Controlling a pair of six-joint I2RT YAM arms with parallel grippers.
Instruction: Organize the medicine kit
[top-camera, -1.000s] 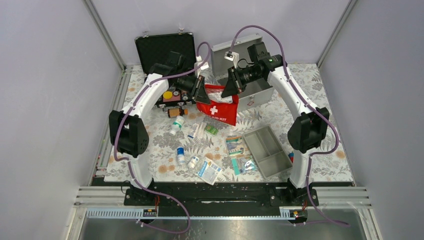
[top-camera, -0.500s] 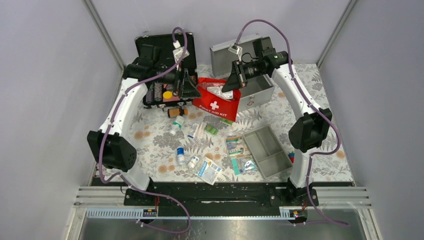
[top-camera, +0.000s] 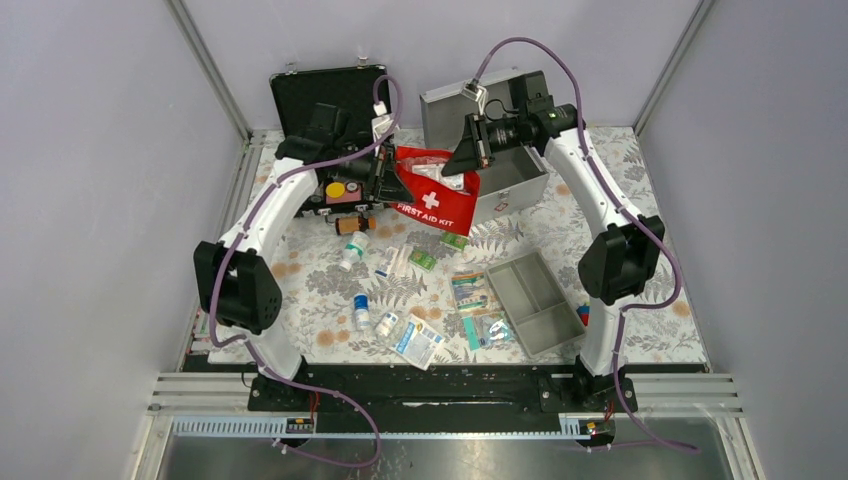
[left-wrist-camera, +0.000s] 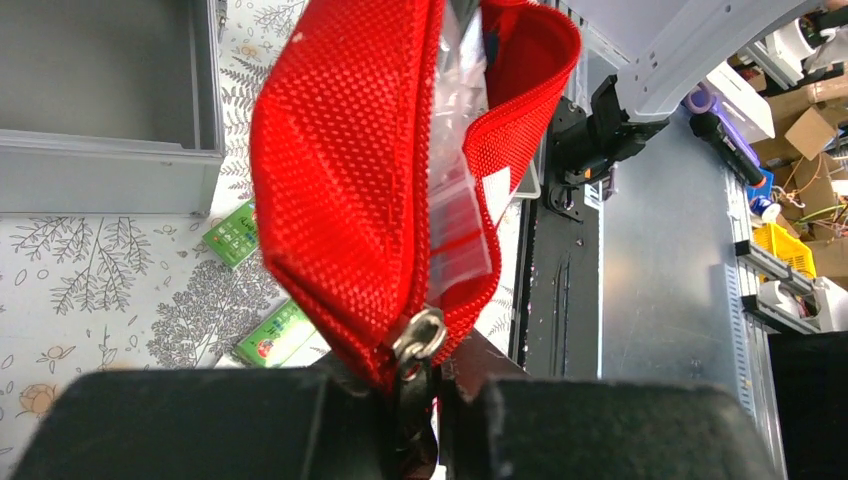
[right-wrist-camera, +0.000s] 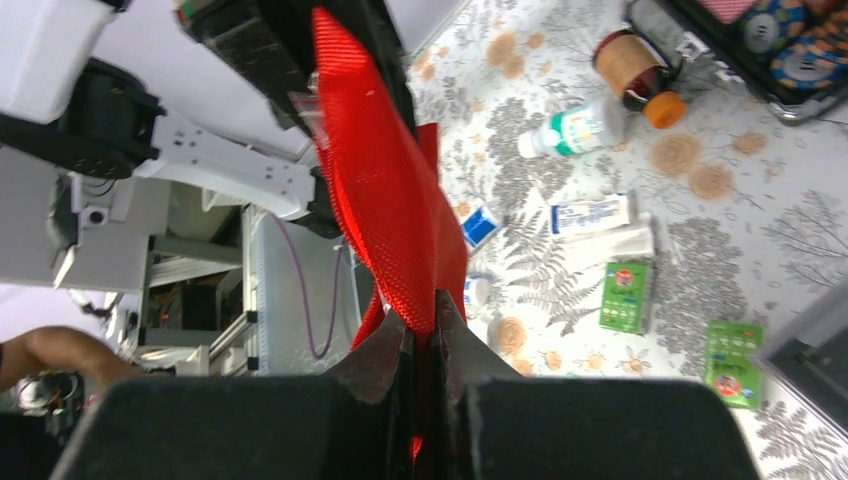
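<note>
Swung back since half a second ago with the left gripper (top-camera: 385, 186), off the black case (top-camera: 330, 100) and onto the zip end of the red pouch (top-camera: 437, 203); clamped there, fingers (left-wrist-camera: 220, 425) tight on cloth beside the zipper pull. Pinched at the opposite edge by the right gripper (top-camera: 463, 163), likewise closed on fabric. Hangs stretched between both, tilted less than before. Reads "FIRST AID KIT" in white beside a white cross. Leaves the medicine kit (top-camera: 510, 180) open at back right, just behind the pouch, its grey tray (top-camera: 535, 300) apart toward the front.
</note>
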